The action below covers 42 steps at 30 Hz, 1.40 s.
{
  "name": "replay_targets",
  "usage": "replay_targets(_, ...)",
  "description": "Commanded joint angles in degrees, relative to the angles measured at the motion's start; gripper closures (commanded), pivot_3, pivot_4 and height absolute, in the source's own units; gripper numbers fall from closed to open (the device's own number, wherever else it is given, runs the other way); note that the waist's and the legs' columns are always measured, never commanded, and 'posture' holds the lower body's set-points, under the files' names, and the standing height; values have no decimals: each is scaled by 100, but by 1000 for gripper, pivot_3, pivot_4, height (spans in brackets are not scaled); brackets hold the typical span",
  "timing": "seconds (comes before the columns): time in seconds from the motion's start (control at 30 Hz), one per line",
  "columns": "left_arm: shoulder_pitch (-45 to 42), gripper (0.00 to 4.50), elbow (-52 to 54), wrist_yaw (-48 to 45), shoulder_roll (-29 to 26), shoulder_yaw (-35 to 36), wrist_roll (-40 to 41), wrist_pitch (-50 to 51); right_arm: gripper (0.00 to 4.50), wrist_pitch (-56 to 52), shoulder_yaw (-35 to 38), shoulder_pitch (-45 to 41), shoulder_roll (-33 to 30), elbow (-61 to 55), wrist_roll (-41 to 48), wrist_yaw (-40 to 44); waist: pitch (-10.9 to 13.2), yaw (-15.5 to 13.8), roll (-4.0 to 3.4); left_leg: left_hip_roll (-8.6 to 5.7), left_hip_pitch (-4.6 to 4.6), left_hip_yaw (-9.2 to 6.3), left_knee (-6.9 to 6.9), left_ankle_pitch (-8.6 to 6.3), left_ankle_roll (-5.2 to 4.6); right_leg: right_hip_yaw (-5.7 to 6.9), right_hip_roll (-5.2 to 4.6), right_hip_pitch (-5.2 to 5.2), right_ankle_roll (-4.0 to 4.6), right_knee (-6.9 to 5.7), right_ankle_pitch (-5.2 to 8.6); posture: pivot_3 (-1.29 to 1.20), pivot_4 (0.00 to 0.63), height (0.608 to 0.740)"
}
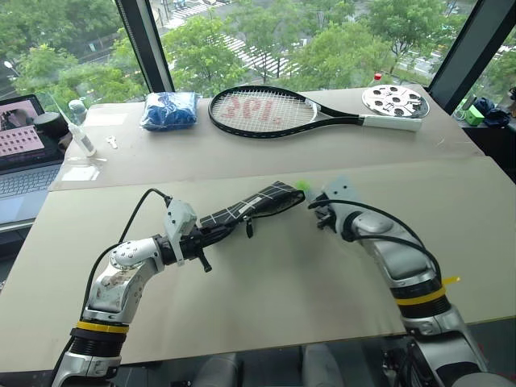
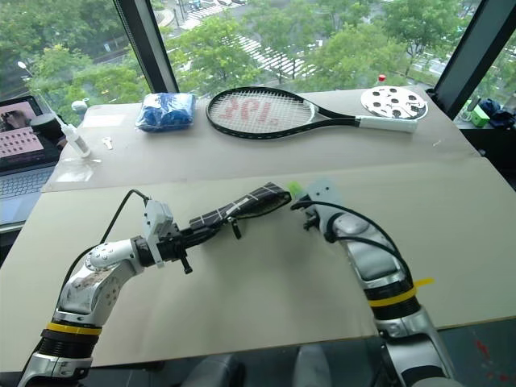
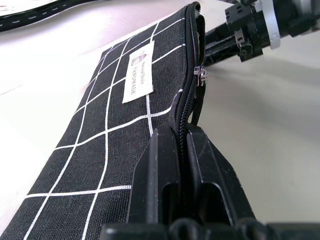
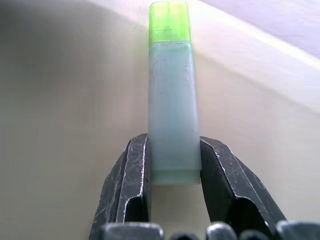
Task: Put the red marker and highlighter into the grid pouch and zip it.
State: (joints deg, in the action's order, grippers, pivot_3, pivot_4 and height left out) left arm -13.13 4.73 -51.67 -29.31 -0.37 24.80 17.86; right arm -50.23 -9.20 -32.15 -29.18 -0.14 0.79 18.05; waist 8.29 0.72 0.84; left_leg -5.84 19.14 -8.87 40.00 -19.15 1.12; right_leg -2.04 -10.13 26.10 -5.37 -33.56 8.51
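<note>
the left gripper [image 3: 182, 150] is pinched fully together on the near end of the grid pouch [image 1: 258, 201], right along its zipper edge, and holds the pouch up off the table [image 1: 266, 282] so it stretches away toward two o'clock. the pouch's far end gapes open, with the zipper pull [image 3: 201, 75] hanging partway along the edge and a small white label [image 3: 138, 73] on its side. just beyond that open mouth, at about three o'clock from it, the right gripper [image 4: 172, 160] has its fingers [image 4: 131, 177] partly closed, clamped on the pale bottom end of the highlighter [image 4: 172, 95]; the green cap points away from the gripper, toward the pouch opening. farther back on the table, at twelve o'clock, lies a tennis racket [image 1: 278, 111], with a blue bundle [image 1: 170, 110] at eleven o'clock and a laptop [image 1: 24, 145] at ten o'clock.
</note>
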Motion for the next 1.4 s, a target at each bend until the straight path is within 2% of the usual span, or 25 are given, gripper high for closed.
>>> replay_targets(0.03,-78,4500,200,1,17,76,60,-45,3501,469,410,-488,-365,463,-201,-42,1,14,0,0,4,3,0,0,0,-1,0,4,1,2,-1,0,150,740)
replay_targets(0.23,-108,4500,166,-42,22,51,62,-38,3501,1661,554,-887,-713,671,-158,447,1,101,1,9,6,10,-14,0,0,-1,3,8,3,40,-3,0,150,740)
replay_targets(0.33,-123,4500,133,-78,18,50,57,-39,3501,2683,593,-967,-1063,358,97,1357,1,120,0,7,12,11,-14,0,-1,-1,3,7,-5,41,-11,0,150,740)
replay_targets(0.43,-142,4500,106,-115,17,33,47,-36,3501,3725,359,-590,-1749,-326,344,2772,2,111,1,6,15,11,-15,-1,-3,1,3,6,-9,46,-15,0,150,740)
replay_targets(0.5,-150,4500,98,-132,21,19,41,-34,3501,4159,247,-381,-2160,-528,361,3426,2,101,1,8,14,11,-16,-4,-7,7,3,6,-9,47,-15,0,150,740)
replay_targets(0.6,-150,4500,105,-135,28,6,39,-30,3501,4438,279,-272,-2521,-666,476,4050,3,99,2,8,13,18,-12,-7,-12,11,2,4,-11,49,-16,0,150,740)
replay_targets(0.7,-120,4500,122,-157,18,3,44,-33,3501,4196,354,-352,-2687,-943,756,4570,3,101,2,11,12,24,-11,-7,-12,8,2,6,-8,47,-20,0,150,740)
replay_targets(0.9,-114,4500,143,-163,12,0,44,-16,3501,4004,135,-282,-2624,-1333,665,4765,3,63,3,30,9,35,-12,-8,-11,9,16,6,-1,48,-24,0,150,740)
replay_targets(1.2,-84,4500,189,-151,-1,12,59,15,3501,4111,-5,-61,-2685,-1306,251,4825,3,0,3,33,9,40,-11,-8,-11,9,18,7,2,48,-27,0,150,740)
replay_targets(1.4,-96,4500,191,-155,9,-8,57,19,3501,3977,-251,-62,-2459,-1066,-142,4634,3,4,3,37,9,41,-11,-8,-11,9,23,7,3,49,-27,0,150,740)
